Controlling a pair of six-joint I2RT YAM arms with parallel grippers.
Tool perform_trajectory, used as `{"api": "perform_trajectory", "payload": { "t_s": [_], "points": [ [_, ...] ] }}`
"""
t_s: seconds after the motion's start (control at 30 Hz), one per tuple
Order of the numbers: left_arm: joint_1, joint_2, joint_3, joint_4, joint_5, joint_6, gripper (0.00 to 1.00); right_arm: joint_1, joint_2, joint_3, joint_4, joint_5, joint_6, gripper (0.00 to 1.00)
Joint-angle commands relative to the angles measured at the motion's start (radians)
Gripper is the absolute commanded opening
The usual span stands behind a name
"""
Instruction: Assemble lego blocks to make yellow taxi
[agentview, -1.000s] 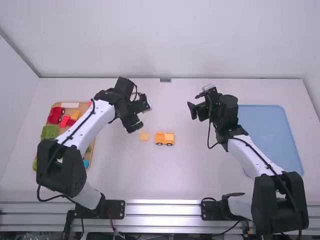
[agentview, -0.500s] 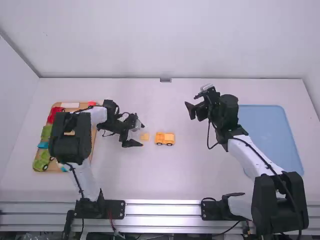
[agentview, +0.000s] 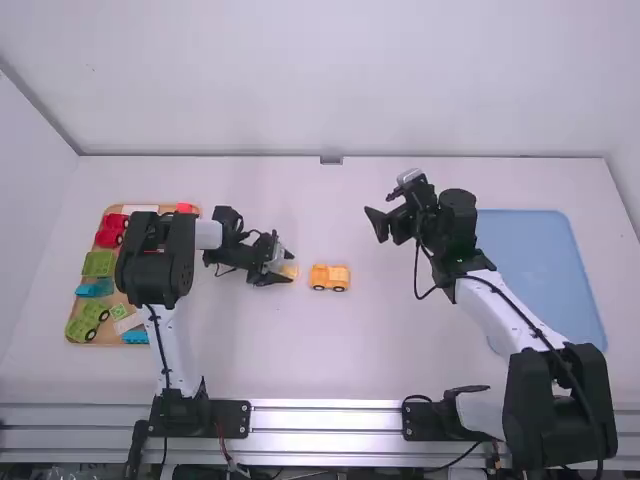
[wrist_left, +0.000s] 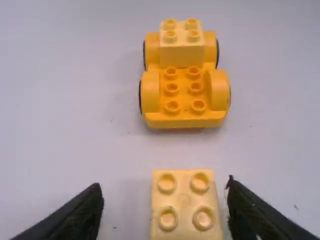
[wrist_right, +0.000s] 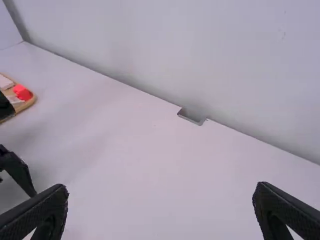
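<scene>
My left gripper (agentview: 289, 268) is low over the table in the high view, around the loose pale yellow block (agentview: 289, 271). In the left wrist view this four-stud block (wrist_left: 185, 205) lies between the spread fingers of the left gripper (wrist_left: 164, 205), nearer one of them. Just beyond it stands the yellow wheeled base (wrist_left: 185, 95), with a pale yellow block (wrist_left: 182, 42) on one end; the high view has this car (agentview: 329, 277) right of the loose block. Over the table's middle right, my right gripper (agentview: 378, 224) is open and empty; the right wrist view has its fingers (wrist_right: 160, 200) wide apart.
A wooden tray (agentview: 190, 262) of red, green and blue pieces lies at the left, partly under the left arm. A blue tray (agentview: 540, 270) is at the right, beside the right arm. A small metal bracket (agentview: 331, 160) sits at the table's back edge.
The left arm has swung its gripper down and toward the viewer, then right to the loose block. The right gripper has shifted slightly left.
</scene>
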Motion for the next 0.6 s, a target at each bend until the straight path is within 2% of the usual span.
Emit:
{"api": "perform_trajectory", "payload": {
  "t_s": [0.0,0.13,0.2,0.4,0.47,0.57],
  "points": [
    [0.009,0.013,-0.030,-0.007,-0.004,-0.045,0.58,0.003,-0.023,-0.001,0.003,-0.020,0.002,0.99],
    [0.004,0.013,-0.055,0.009,-0.018,-0.045,0.61,0.003,-0.023,-0.001,0.003,-0.018,0.002,0.98],
    [0.002,0.013,-0.072,0.039,-0.031,-0.047,0.59,0.003,-0.023,-0.001,0.003,-0.020,0.002,0.99],
    [0.016,0.013,-0.084,0.057,-0.038,-0.046,0.45,0.002,-0.023,-0.001,-0.005,-0.016,0.002,0.98],
    [0.020,0.013,-0.084,0.057,-0.058,-0.046,0.46,0.002,-0.023,-0.001,-0.008,0.002,0.002,0.99],
    [0.039,0.013,-0.078,0.037,-0.090,-0.046,0.54,0.002,-0.023,-0.001,-0.009,0.081,0.002,0.99]
  ]
}}
